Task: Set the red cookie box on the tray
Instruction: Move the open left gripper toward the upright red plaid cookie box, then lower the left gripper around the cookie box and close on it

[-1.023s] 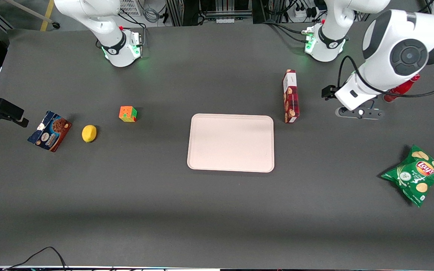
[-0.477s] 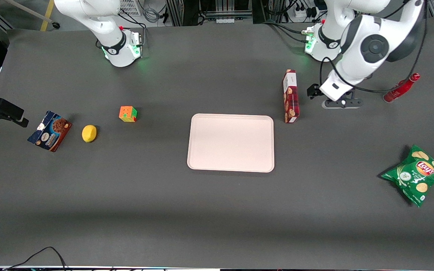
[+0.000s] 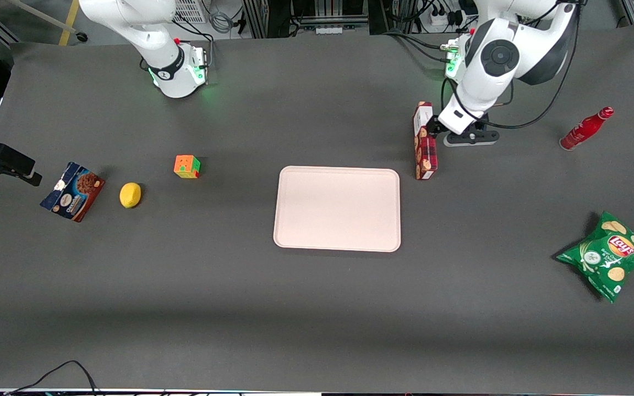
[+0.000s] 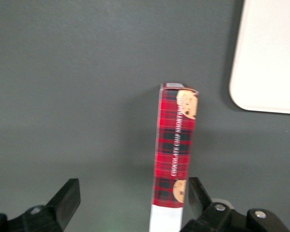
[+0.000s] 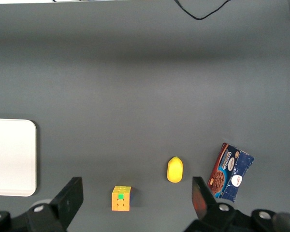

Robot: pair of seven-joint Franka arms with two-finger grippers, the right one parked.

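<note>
Spreading across the whole scene is a dark grey matte table (image 3: 317,308), and near its middle lies the large flat pale pinkish-cream rectangular tray (image 3: 337,209) with rounded corners and a low rim, nothing on it. Toward the working arm's end of the table sits a crumpled green bag of potato chips (image 3: 607,256), nearer the front camera than the rest. The long narrow red plaid cookie box (image 3: 425,142) stands on its thin edge on the table just beside the tray, farther from the front camera than the tray's near corner, not touching it; its white panel is at the end closest to the arm's base. The left arm's black two-finger gripper (image 4: 130,205) hangs above that white end, its fingers spread wide apart with the box's end between them, one finger (image 4: 198,193) just beside the carton. Toward the parked arm's end lies a blue-and-brown chocolate cookie box (image 3: 72,191). A slim red bottle (image 3: 585,129) lies near the working arm. Smallest are a yellow lemon (image 3: 130,194) and a multicoloured puzzle cube (image 3: 186,166).
</note>
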